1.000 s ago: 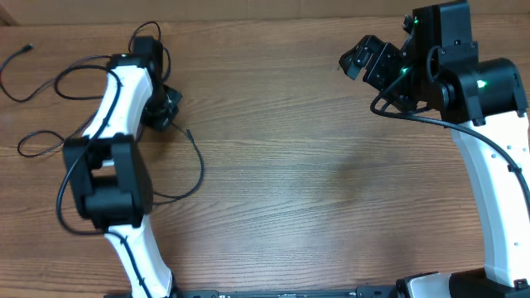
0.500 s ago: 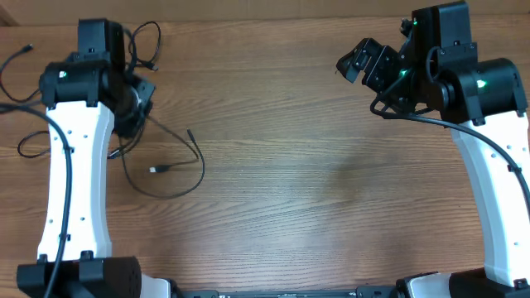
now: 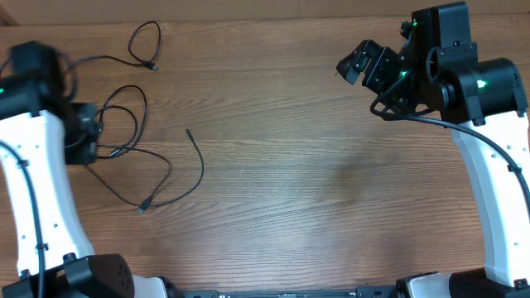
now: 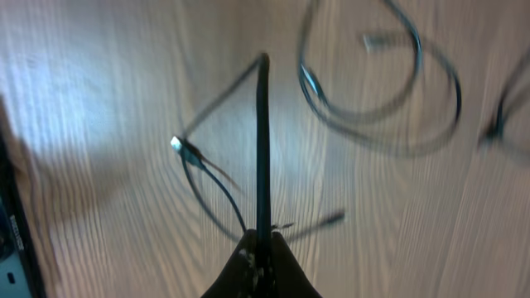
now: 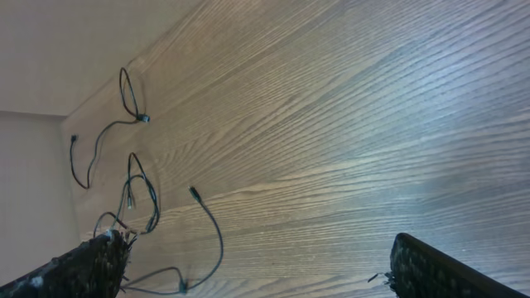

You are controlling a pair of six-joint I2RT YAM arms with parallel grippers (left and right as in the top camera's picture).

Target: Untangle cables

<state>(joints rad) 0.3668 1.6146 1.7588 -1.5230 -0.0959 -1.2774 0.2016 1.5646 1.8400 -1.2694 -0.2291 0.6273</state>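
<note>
Your left gripper (image 4: 261,251) is clamped on one cable (image 4: 262,149), likely teasing it from the other cables (image 3: 202,168) looped at the table's (image 3: 290,182) nine o'clock. Your right gripper (image 3: 360,60) hangs at one o'clock, jaws apart. Next, draw that strand clear.

Thin black cables (image 5: 195,195) lie in loose loops at the left of the wood table (image 5: 331,124). The right gripper (image 5: 257,244) is wide open, one finger in each bottom corner.

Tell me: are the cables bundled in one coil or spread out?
Spread out: the cables lie as loose strands and loops across the table, some loops overlapping. The left hand is shut on one strand.
</note>
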